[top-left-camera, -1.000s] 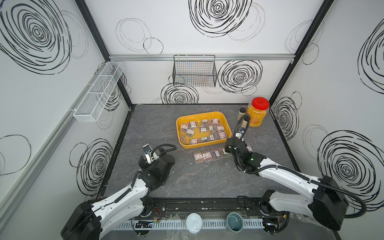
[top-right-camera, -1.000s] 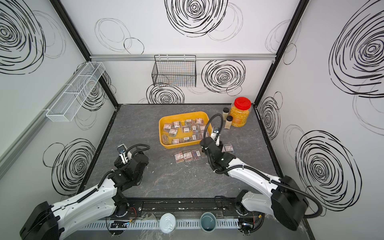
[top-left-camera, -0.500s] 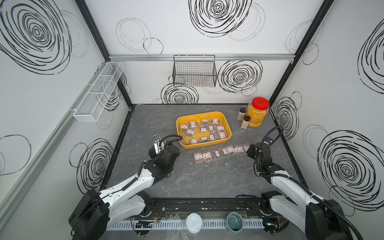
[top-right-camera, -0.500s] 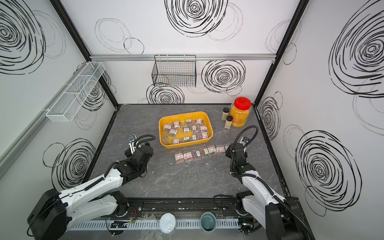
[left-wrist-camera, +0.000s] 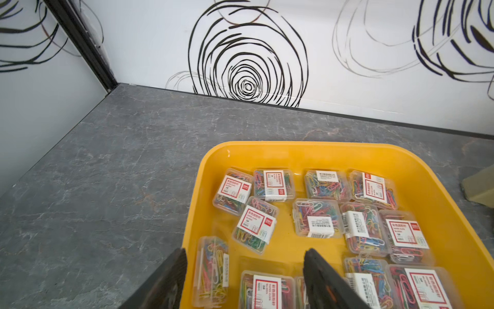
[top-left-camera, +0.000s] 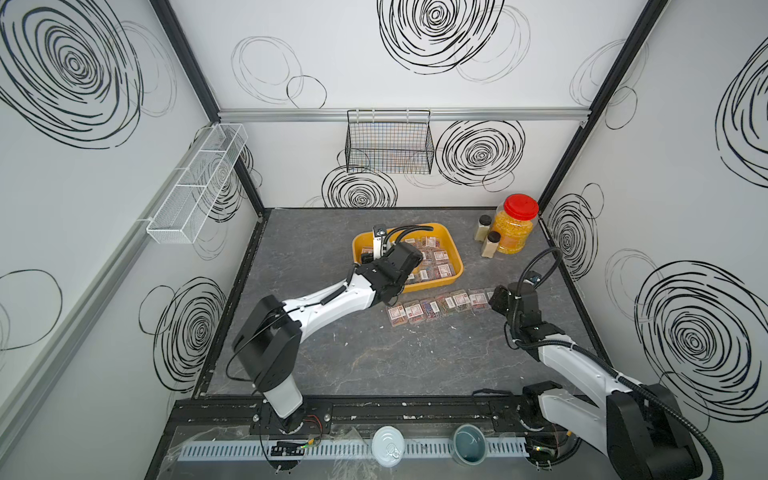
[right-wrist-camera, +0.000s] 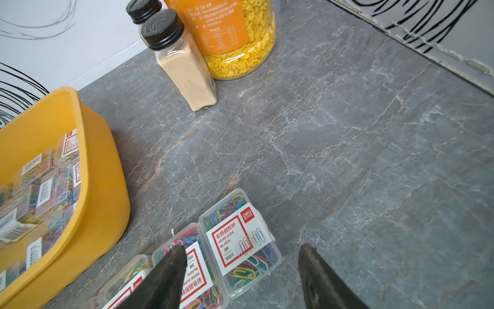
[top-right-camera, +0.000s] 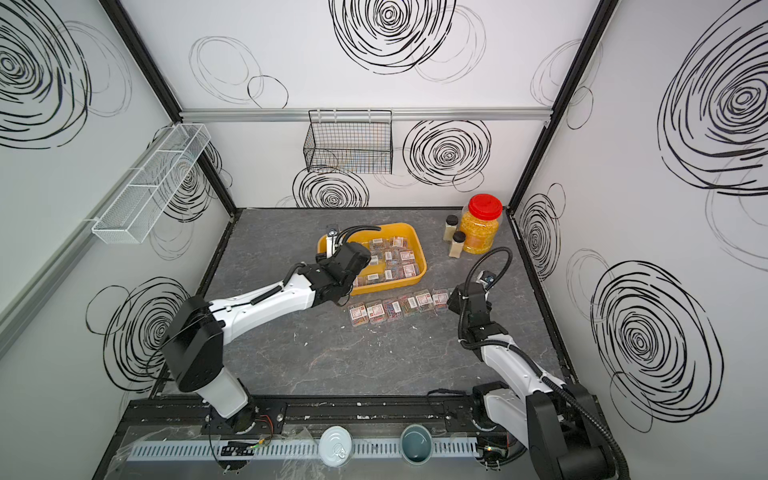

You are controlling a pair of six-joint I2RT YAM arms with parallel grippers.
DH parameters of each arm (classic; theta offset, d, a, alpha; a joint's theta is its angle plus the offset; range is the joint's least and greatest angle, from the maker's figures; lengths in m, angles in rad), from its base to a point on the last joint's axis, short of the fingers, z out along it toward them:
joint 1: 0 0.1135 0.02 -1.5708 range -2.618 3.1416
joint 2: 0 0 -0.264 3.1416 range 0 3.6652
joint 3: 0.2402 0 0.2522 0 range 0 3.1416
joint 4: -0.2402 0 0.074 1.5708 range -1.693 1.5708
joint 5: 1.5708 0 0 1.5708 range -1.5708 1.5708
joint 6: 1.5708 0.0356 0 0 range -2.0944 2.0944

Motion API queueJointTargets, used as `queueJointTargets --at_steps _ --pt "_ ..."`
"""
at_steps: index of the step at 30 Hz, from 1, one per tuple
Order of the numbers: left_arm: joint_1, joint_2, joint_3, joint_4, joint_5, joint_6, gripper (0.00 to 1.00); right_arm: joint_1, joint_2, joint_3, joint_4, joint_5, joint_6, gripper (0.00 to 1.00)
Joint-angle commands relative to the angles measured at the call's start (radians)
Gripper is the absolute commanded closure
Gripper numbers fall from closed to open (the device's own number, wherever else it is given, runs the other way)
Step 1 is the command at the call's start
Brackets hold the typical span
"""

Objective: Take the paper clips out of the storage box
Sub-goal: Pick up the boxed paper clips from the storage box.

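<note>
The storage box is a shallow yellow tray at the table's middle back, with several clear cases of paper clips inside. More cases lie in a row on the table in front of it. My left gripper hangs open over the tray's near left corner with nothing in it; one finger is over the rim, the other over the cases. My right gripper is open just above the row's right-end case, which lies flat on the table.
A red-lidded jar and two black-capped bottles stand at the back right. A black wire basket hangs on the back wall, a white mesh rack on the left wall. Two round tins sit by the front rail.
My left arm has reached from the near left to over the tray, its jaws narrowing. My right arm has swung to the row's right end, opened wider, and the row is as long as before.
</note>
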Motion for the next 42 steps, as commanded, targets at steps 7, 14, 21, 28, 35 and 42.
queueJointTargets --at_steps 7,14,21,28,35,42 --pt "0.028 0.141 0.099 -0.071 0.085 -0.013 0.28 0.071 0.051 0.049 -0.001 0.092 -0.004 0.30" --pt "0.128 0.198 0.069 0.014 0.301 0.024 0.30 0.137 0.096 0.082 -0.021 0.175 -0.011 0.29" --pt "0.181 0.247 0.087 0.024 0.381 0.066 0.28 0.146 0.110 0.092 -0.018 0.173 -0.023 0.29" --pt "0.209 0.297 0.114 0.014 0.441 0.102 0.27 0.145 0.101 0.084 -0.015 0.176 -0.019 0.27" --pt "0.232 0.336 0.122 0.008 0.473 0.107 0.23 0.145 0.114 0.093 -0.015 0.173 -0.023 0.27" --pt "0.243 0.391 0.184 -0.013 0.534 0.151 0.21 0.147 0.118 0.094 -0.020 0.171 -0.022 0.27"
